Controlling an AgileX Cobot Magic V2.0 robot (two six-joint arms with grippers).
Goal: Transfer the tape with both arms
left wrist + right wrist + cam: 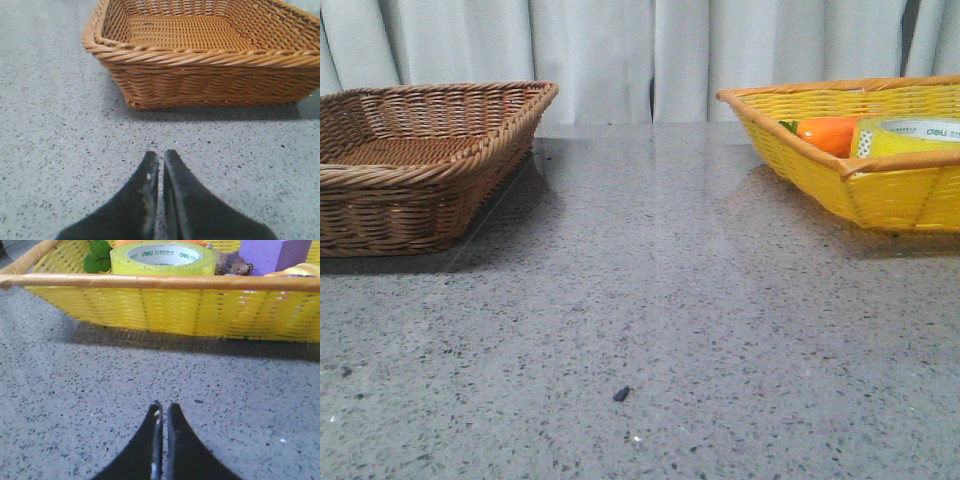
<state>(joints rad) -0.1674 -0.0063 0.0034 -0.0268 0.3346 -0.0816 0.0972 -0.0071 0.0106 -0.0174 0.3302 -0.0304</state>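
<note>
The tape (162, 259) lies flat in the yellow basket (880, 190) at the right of the bench (640, 320), hole upward, so a finger could drop into the core; it sits close behind the near wall, beside the carrot (828, 135), whose green leaves (97, 257) show at its side in the right wrist view; a purple block (275, 254) and a brown lump I cannot identify share the basket. The brown basket (420, 165) stands at the left, well apart, its visible floor bare, which suggests it is the destination; the open bench between the two is likely where the roll would pass from one arm to the other.

The right pincer (162, 412) is closed with only a hairline gap between its fingers and holds nothing; it hangs low over the bench, short of the yellow basket. The left pincer (160, 160) is likewise closed and empty, facing the brown basket. Neither has begun a grasp, so I judge the task at its start.

Writing: "deli" in green repeats around the tape's white core; nothing else legible.
</note>
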